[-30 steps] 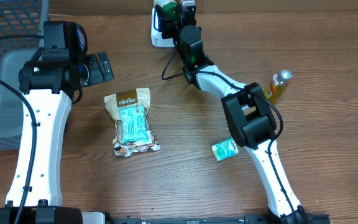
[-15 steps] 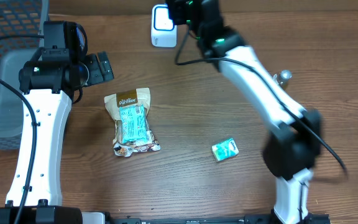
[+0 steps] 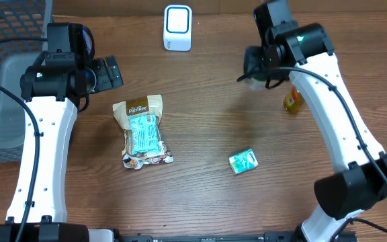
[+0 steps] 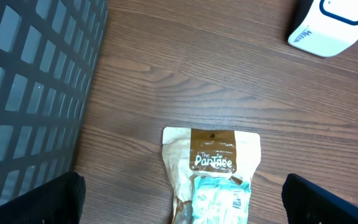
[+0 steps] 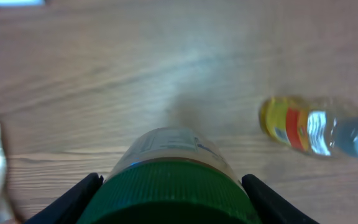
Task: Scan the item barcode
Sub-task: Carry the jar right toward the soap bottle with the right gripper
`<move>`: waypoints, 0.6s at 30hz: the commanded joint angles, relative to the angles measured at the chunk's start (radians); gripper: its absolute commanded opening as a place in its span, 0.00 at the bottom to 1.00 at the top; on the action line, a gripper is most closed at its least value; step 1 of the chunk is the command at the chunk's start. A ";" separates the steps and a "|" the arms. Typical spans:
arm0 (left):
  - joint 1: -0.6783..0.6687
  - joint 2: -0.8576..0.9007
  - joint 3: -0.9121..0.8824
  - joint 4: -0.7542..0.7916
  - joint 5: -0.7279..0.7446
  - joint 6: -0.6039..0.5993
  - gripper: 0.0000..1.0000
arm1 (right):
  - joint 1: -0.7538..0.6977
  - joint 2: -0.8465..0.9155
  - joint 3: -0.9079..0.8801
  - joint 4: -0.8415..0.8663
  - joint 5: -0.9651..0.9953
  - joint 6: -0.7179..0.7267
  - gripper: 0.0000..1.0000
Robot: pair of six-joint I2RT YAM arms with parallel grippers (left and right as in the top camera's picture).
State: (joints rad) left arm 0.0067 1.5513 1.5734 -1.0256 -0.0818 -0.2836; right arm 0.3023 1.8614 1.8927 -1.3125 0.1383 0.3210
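Right hand [image 3: 252, 64] holds a green-capped jar [image 5: 169, 163], one finger on each side of the cap. The jar is up over the worktop [image 3: 207, 114], well right of the white scanner [image 3: 177, 28] and near a yellow bottle [image 3: 292, 101]. Jar label is blurred, no barcode readable. Left hand [image 3: 106, 72] is spread wide, holding nothing, near a snack bag [image 3: 142, 131]. Small green packet [image 3: 243, 160] lies apart from the rest. Grey basket [image 3: 2, 81] at far left.
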 commanded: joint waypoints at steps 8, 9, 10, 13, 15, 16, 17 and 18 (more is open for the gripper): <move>-0.001 0.003 0.011 0.001 0.005 0.018 1.00 | -0.103 -0.004 -0.349 0.208 0.007 0.016 0.32; -0.001 0.003 0.011 0.002 0.005 0.018 1.00 | -0.109 -0.004 -0.380 0.238 0.005 0.016 0.32; -0.001 0.003 0.011 0.002 0.005 0.018 1.00 | -0.113 -0.004 -0.404 0.263 0.002 0.016 0.31; -0.001 0.003 0.011 0.002 0.005 0.018 1.00 | -0.113 -0.004 -0.473 0.338 -0.029 0.016 0.32; -0.001 0.003 0.011 0.002 0.005 0.018 0.99 | -0.113 -0.004 -0.503 0.373 -0.040 0.016 0.32; -0.001 0.003 0.011 0.002 0.005 0.018 1.00 | -0.113 -0.004 -0.517 0.391 -0.039 0.016 0.32; -0.001 0.003 0.011 0.002 0.005 0.018 1.00 | -0.113 -0.004 -0.527 0.404 -0.039 0.016 0.32; -0.001 0.003 0.011 0.002 0.005 0.018 1.00 | -0.113 -0.004 -0.532 0.410 -0.039 0.016 0.33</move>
State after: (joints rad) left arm 0.0067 1.5513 1.5734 -1.0252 -0.0818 -0.2836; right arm 0.1867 1.8668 1.3743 -0.9249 0.1101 0.3332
